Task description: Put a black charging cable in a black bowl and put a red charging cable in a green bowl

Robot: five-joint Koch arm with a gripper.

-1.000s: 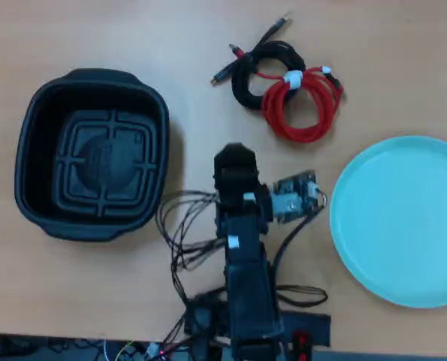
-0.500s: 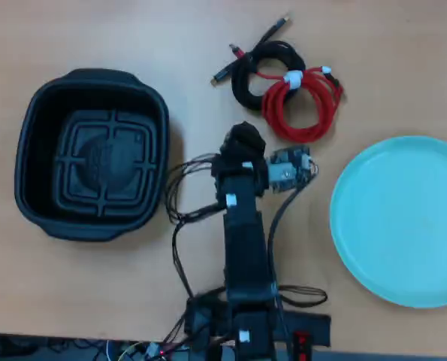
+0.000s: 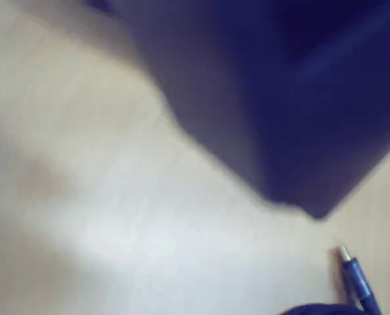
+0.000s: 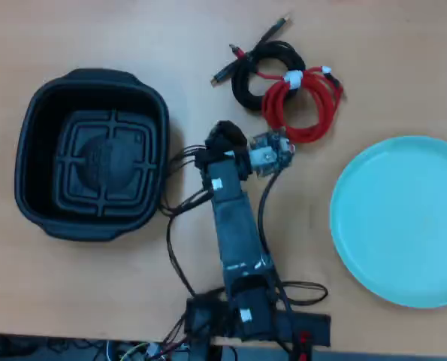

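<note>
In the overhead view the black charging cable (image 4: 242, 90) lies coiled at the top centre, and the red charging cable (image 4: 298, 135) overlaps its right side. The black bowl (image 4: 35, 150) sits empty at the left. At the right the green bowl (image 4: 403, 222) is empty too. My gripper (image 4: 225, 137) hovers just below the cables, a little left of them, and is seen only as a dark mass from above. The wrist view is blurred: a dark jaw shape fills the upper right, and one metal-tipped plug (image 3: 352, 272) lies on the wood at the lower right.
The arm's own thin black wires (image 4: 174, 207) loop on the table between the arm and the black bowl. A small circuit board (image 4: 268, 156) rides on the right of the wrist. The arm's base (image 4: 246, 323) stands at the near table edge.
The arm has stretched further up the overhead view and swung slightly left, bringing the gripper closer to the cables. Cables and bowls have not moved.
</note>
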